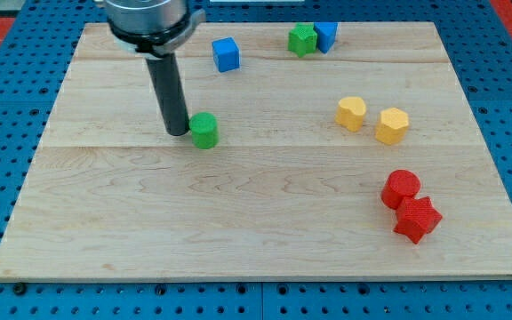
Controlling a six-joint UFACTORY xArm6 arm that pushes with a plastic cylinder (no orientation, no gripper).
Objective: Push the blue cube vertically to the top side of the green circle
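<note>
The blue cube (226, 54) sits near the view's top, left of centre. The green circle (204, 130), a short green cylinder, lies below it, slightly to the left. My tip (177, 132) rests on the board just left of the green circle, close to it or touching it. The blue cube is well above my tip and apart from it.
A green star-like block (302, 40) and a second blue block (325, 36) touch at the view's top. A yellow heart-like block (351, 113) and a yellow hexagon (392, 125) sit at the right. A red cylinder (402, 188) and a red star (417, 220) sit lower right. The wooden board (256, 258) lies on a blue pegboard.
</note>
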